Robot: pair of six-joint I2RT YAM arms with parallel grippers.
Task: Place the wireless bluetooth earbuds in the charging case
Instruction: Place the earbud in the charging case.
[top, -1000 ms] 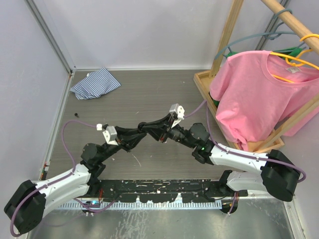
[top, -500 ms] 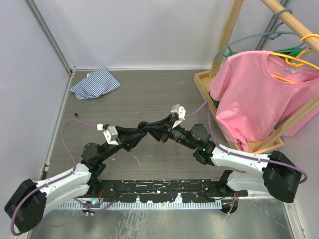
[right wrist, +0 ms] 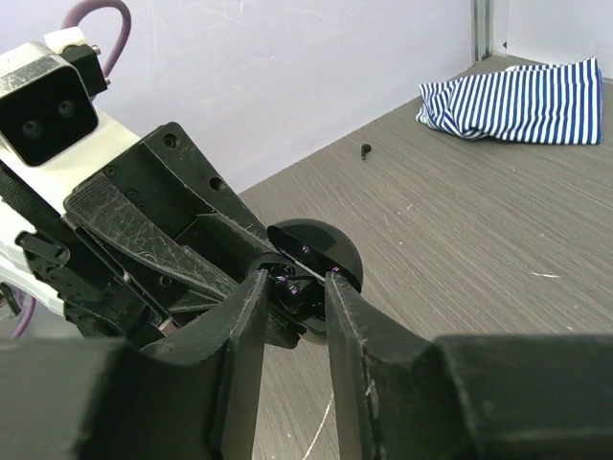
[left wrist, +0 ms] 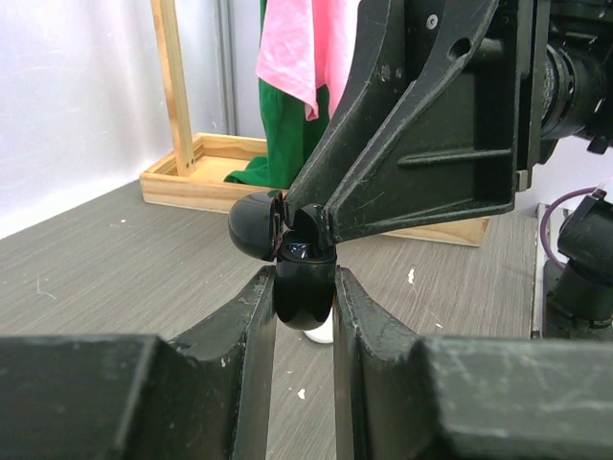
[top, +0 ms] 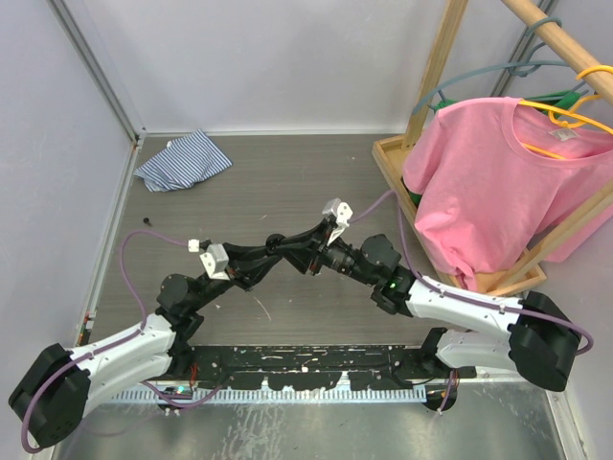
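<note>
The black charging case [left wrist: 305, 305] hangs above the middle of the table [top: 287, 182], its lid [left wrist: 253, 226] swung open toward 9 o'clock in the left wrist view. In its mouth sits a dark glossy shape, seemingly a black earbud [left wrist: 305, 251], too dark to tell how deep it sits. The left gripper [left wrist: 305, 283] is clamped on the case's body, one finger on each flank. The right gripper [right wrist: 292, 283] meets it from 3 o'clock in the top view. Its jaws stand a narrow gap apart, straddling the case's mouth. A small white rounded thing [left wrist: 322, 332] lies on the table below the case, mostly hidden.

Against a second ago, the right wrist sits slightly further toward 10 o'clock. The left arm keeps its pose, and the cloth and shirt lie as before.

From the top, bare grey table runs from the grippers toward 12 o'clock up to the back wall. The striped cloth [top: 182, 161] lies crumpled at 10 o'clock near the left wall. A tiny black piece [top: 147, 221] lies at 9 o'clock, well apart from the arms. The wooden rack [top: 393, 182] with the pink shirt [top: 498, 182] closes off 2 to 3 o'clock, near the right arm's elbow
</note>
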